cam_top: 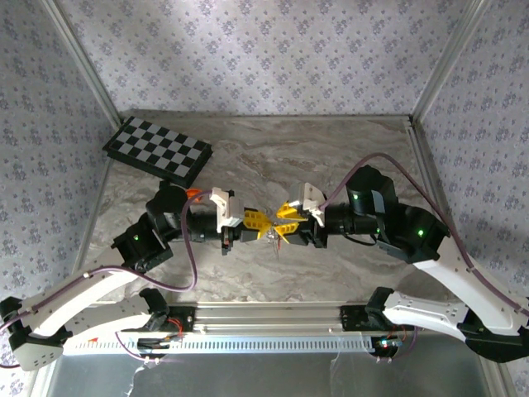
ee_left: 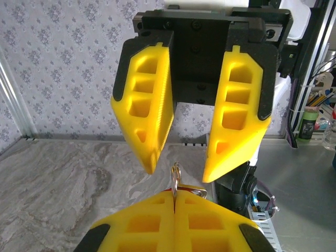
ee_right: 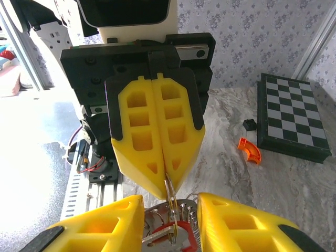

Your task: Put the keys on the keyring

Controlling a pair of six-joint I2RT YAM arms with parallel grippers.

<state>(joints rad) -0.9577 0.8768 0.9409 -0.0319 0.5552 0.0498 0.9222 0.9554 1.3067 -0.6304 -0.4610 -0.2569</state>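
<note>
Looking down from the top camera, I see both arms meeting above the middle of the table [cam_top: 347,165], a little toward its near edge. The left gripper [cam_top: 266,230] is fully closed. In the right wrist view its two yellow fingers [ee_right: 157,136] pinch the thin silvery keyring [ee_right: 169,190], which sticks out edge-on from the tips toward the other arm. The right gripper [cam_top: 279,222] faces it with the jaws apart. Its fingers [ee_right: 105,226] stand on either side of the bunch and are not clamped on it; whether one of them brushes the metal I cannot tell. Just past the pinched ring there are more silvery loops and a red-headed key [ee_right: 181,237] with a short metal blade. How these are joined together I cannot tell. A checkerboard [cam_top: 157,150] lies at the far left corner of the table. Near it, on the marble, lie a small orange curved piece [ee_right: 249,149] and a tiny black piece [ee_right: 249,124], apart from each other.
</note>
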